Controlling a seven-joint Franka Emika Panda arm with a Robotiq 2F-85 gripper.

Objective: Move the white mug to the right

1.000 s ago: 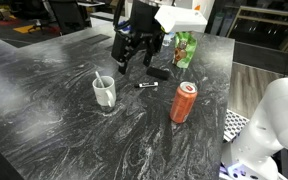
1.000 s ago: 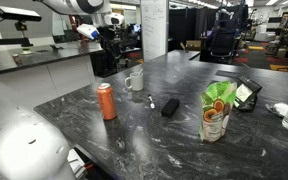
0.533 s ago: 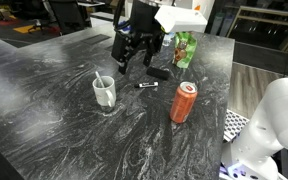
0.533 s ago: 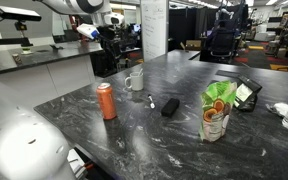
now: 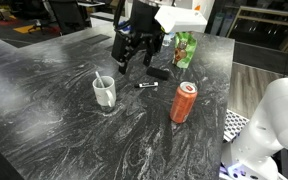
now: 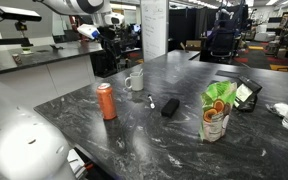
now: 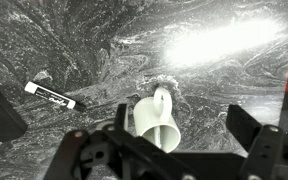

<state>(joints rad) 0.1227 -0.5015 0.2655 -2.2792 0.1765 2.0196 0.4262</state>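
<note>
1. White mug (image 5: 104, 92) stands upright on the dark marbled table (image 5: 44, 130), a thin stick leaning out of it; nothing touches it, so the move to the right is judged not yet begun.
2. Orange-red can (image 5: 184, 102) stands well apart from the mug; a white marker (image 5: 147, 85) and a flat black object (image 5: 157, 73) lie between the mug and the green bag (image 5: 186, 48); the path to the right will likely have to avoid these.
3. Gripper (image 5: 134, 62) hangs above the table behind the mug, clear of the surface; it holds nothing.
4. Wrist view: mug (image 7: 159, 115) sits just above the frame's lower middle, handle towards the top, roughly between the two dark fingers; jaws stand wide apart, which looks like lining up for a grasp.
5. Arm reaches in from the near edge, wrist pointed down at the tabletop; a descent is judged necessary before closing.
6. Risk: the stick could catch a finger.
</note>
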